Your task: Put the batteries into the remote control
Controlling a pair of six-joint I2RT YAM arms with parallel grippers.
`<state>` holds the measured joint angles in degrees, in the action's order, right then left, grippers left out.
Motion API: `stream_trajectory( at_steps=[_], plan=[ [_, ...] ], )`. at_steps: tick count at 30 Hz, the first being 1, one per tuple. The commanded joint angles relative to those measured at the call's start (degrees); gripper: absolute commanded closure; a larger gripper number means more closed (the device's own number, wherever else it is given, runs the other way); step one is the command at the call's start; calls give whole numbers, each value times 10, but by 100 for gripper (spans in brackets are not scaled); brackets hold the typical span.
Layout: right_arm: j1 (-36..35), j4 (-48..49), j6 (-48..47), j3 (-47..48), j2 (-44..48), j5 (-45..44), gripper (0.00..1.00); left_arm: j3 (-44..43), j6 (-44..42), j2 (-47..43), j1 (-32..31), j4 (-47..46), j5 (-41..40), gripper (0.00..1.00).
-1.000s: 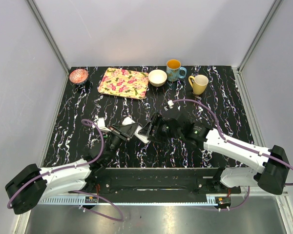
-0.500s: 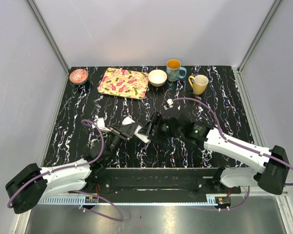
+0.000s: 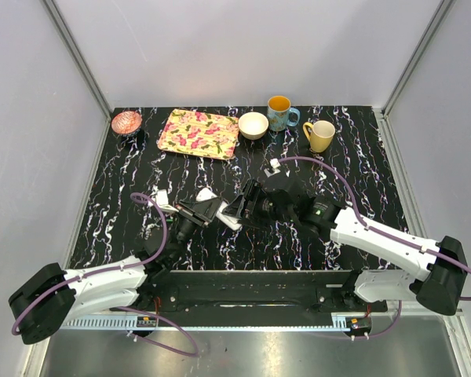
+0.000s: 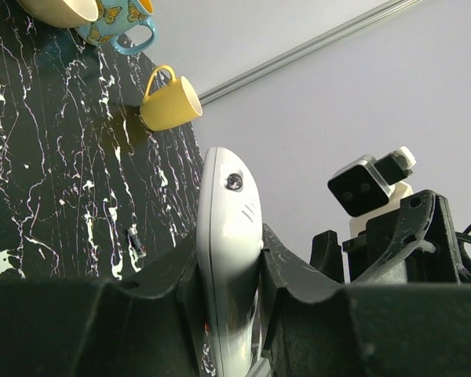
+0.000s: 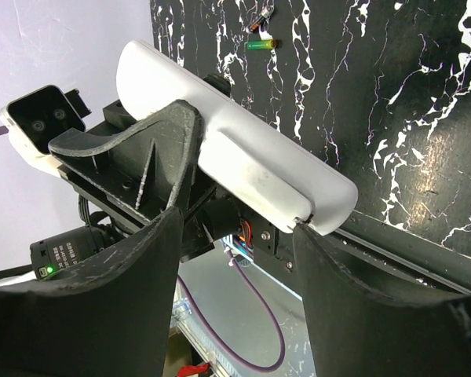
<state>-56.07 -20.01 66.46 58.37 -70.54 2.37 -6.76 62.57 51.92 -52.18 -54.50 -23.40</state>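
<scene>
The left gripper (image 4: 229, 265) holds the remote control (image 4: 228, 212) tight; the right gripper (image 5: 243, 167) sits around it; I cannot tell if it squeezes.

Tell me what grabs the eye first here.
Both arms meet mid-table: the left gripper clamps the white remote control, with the right gripper open close beside it. Behind them, a bright floral tray stands out on the black marbled table.
</scene>
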Motion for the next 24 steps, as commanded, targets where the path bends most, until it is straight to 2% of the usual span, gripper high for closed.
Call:
stream_trajectory(
  at_steps=[1, 24],
  plan=[
    [8, 58, -10, 31, 22, -21, 33, -26, -5, 4, -16, -24, 34, 100],
    [7, 33, -9, 20, 18, 31, 29, -24, 29, -3, -17, -31, -24, 100]
  ],
)
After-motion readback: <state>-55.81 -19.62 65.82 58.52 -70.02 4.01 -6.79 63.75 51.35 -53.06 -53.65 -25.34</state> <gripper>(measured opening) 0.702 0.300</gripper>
